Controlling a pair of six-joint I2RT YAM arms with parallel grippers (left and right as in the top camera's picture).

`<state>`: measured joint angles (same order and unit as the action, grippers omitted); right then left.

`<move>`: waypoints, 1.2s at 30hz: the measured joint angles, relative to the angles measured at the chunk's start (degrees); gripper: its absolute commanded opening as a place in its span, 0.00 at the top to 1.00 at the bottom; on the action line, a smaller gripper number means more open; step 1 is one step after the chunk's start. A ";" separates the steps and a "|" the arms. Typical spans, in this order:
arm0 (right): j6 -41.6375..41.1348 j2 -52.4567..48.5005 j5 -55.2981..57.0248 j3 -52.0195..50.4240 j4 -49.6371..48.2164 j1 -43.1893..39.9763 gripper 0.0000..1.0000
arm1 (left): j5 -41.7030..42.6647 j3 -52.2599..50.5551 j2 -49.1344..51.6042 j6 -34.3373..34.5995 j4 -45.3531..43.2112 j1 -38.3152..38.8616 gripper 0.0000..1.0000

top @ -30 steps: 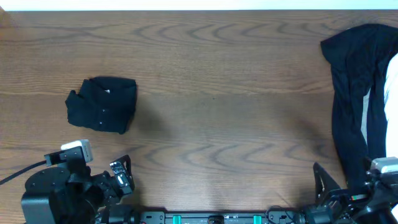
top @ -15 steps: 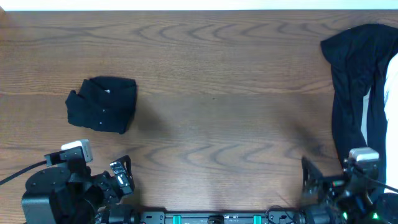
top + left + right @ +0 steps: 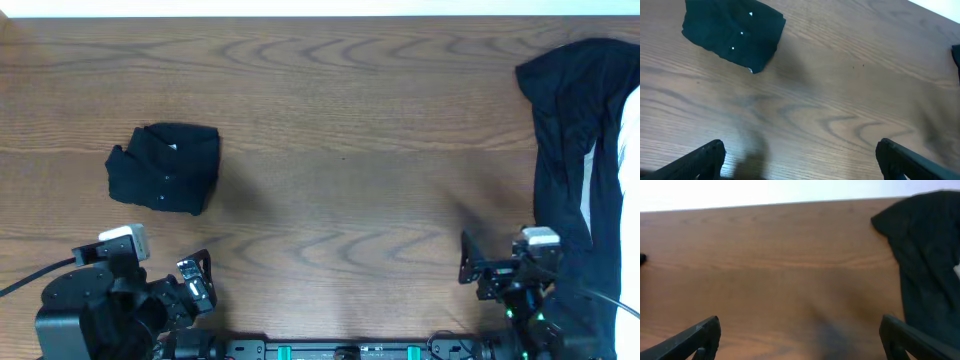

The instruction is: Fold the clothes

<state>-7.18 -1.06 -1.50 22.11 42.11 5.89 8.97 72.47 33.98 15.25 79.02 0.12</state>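
A small folded black garment (image 3: 162, 167) with tiny white marks lies at the left of the wooden table (image 3: 340, 150); the left wrist view has it at the upper left (image 3: 732, 34). A large loose black garment (image 3: 565, 150) hangs over the table's right edge and fills the right side of the right wrist view (image 3: 927, 255). My left gripper (image 3: 197, 282) stands open near the front left, below the folded piece, with bare wood between its fingers (image 3: 705, 159). My right gripper (image 3: 480, 268) is open at the front right, just left of the loose garment, holding nothing.
White material (image 3: 628, 120) shows beside the loose garment at the right edge. A white strip (image 3: 300, 8) runs along the table's far edge. The arm bases and a dark rail (image 3: 340, 350) line the front edge.
The right arm has come out of the bottom right corner, moving left and slightly farther onto the table. The left arm and both garments have not moved.
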 measured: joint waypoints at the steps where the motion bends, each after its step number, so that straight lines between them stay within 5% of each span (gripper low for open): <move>1: -0.02 0.07 0.00 -0.74 -0.61 0.00 0.01 | -0.02 0.00 0.00 0.00 -0.02 0.00 0.02; 15: -1.84 0.24 -0.17 -12.94 -7.85 0.00 0.01 | 0.00 0.00 0.00 0.00 0.00 0.00 0.02; 36: -3.93 0.24 -0.20 -13.29 -8.79 0.00 0.01 | -0.02 0.00 0.00 -0.02 -0.02 0.00 0.02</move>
<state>-11.11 -0.82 -1.69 8.82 33.32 5.89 8.95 72.47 33.98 15.22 79.00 0.12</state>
